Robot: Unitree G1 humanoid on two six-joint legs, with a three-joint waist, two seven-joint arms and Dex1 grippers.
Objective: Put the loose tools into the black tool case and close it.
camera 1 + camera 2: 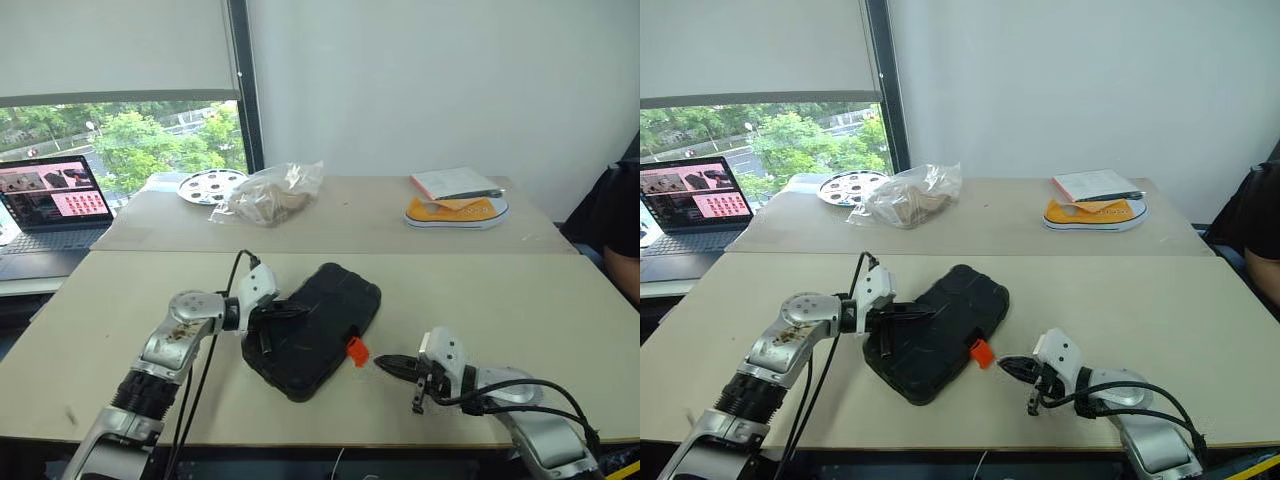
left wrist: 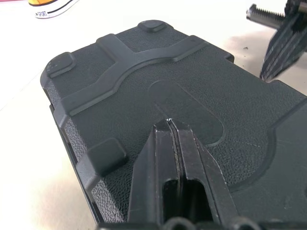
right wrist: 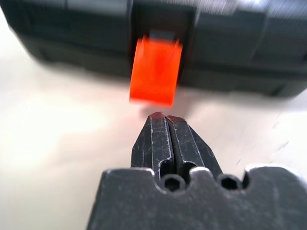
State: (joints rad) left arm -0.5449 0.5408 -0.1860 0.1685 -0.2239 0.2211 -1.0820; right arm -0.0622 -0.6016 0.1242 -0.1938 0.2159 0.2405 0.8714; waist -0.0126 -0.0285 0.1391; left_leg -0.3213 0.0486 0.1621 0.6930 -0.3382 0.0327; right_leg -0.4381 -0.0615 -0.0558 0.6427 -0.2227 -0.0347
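The right gripper (image 3: 164, 117) sat pressed together just short of the orange latch (image 1: 357, 350), the black tool case (image 1: 318, 325) lying closed on the near table (image 1: 480, 300). The left gripper (image 2: 170, 122), fingers together, rested on its lid. Beyond the case: one plastic bag (image 1: 270, 194), one plate (image 1: 208, 185), one shoe (image 1: 456, 211), one laptop (image 1: 55, 205).

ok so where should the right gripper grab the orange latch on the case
Probably by the latch's free lower edge, coming level from the table side straight at the case's front wall. The tab sticks out from its recess, flared away from the wall, so its edge is exposed. The right gripper is shut and already faces it; it would need to open first.
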